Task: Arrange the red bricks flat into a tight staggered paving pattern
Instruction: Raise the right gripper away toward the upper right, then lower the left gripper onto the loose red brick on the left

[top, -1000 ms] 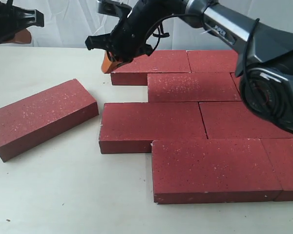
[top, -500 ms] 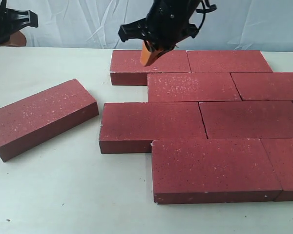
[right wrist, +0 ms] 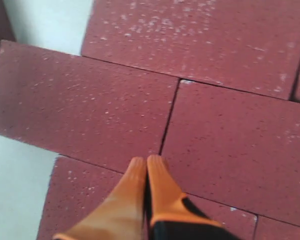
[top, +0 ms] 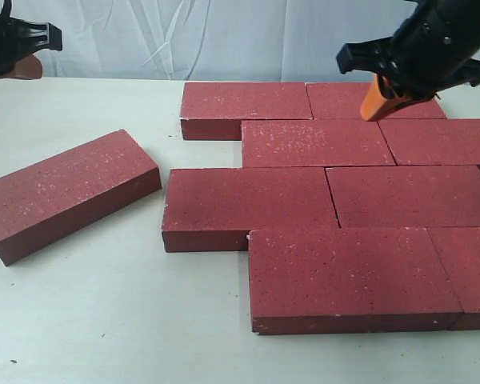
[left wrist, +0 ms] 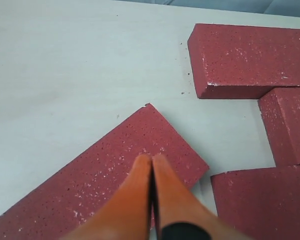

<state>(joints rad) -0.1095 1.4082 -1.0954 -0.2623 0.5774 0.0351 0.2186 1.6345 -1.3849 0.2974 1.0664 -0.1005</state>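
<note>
Most of the red bricks (top: 320, 200) lie flat on the white table (top: 104, 320) in four staggered rows, side against side, in the right part of the exterior view. One loose brick (top: 68, 192) also lies flat, turned at an angle, to the left of the rows and apart from them. The left gripper (left wrist: 151, 159) hangs above this loose brick. Its orange fingers (left wrist: 135, 185) are pressed together and hold nothing. The right gripper (top: 374, 104) is over the front rows, toward the right side of the paving. Its fingers are pressed together too, with nothing between them.
</note>
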